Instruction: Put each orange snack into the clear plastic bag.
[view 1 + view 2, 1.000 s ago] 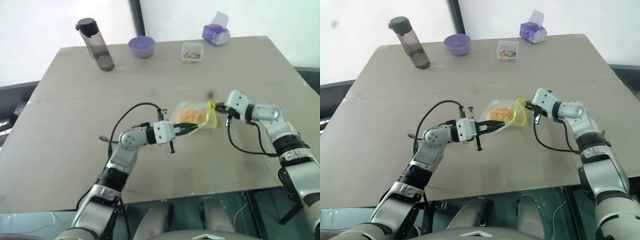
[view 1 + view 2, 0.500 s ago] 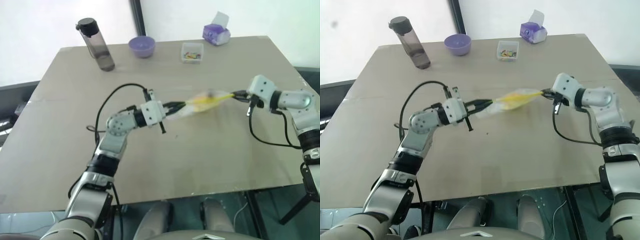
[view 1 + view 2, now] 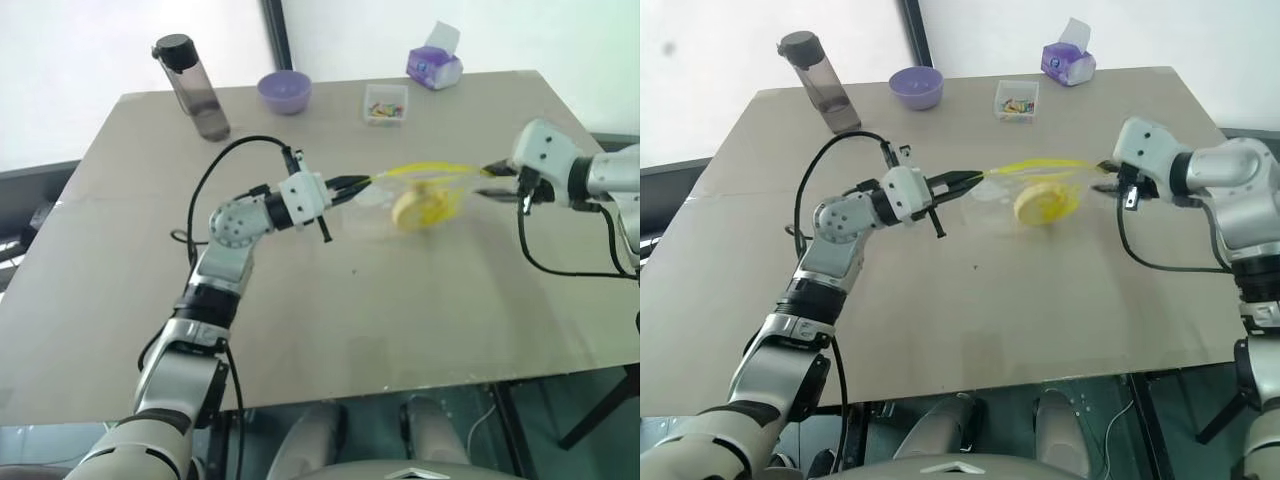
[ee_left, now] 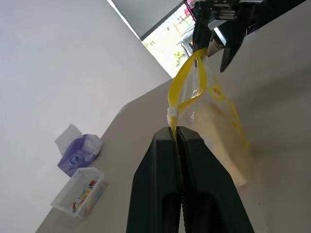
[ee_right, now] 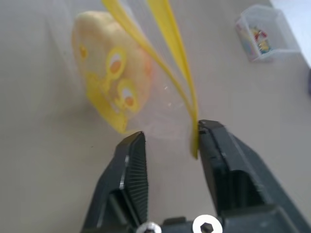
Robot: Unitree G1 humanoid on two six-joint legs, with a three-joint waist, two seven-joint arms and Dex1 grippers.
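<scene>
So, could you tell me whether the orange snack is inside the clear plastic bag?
Inside: the orange snack shows through the clear plastic bag, below its yellow seal strip.

Along the far edge of the tan surface [image 3: 330, 300] stand, left to right, a smoky translucent black-capped bottle [image 3: 192, 88], a purple bowl [image 3: 284, 92], a small clear box of colourful bits [image 3: 385, 104] and a purple tissue pack [image 3: 434, 64].

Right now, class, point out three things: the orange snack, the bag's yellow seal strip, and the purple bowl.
orange snack [image 3: 418, 208], left eye view, middle of the bun inside the bag.
yellow seal strip [image 3: 425, 169], left eye view, middle of the stretched strip.
purple bowl [image 3: 284, 92], left eye view, its front wall.
</scene>
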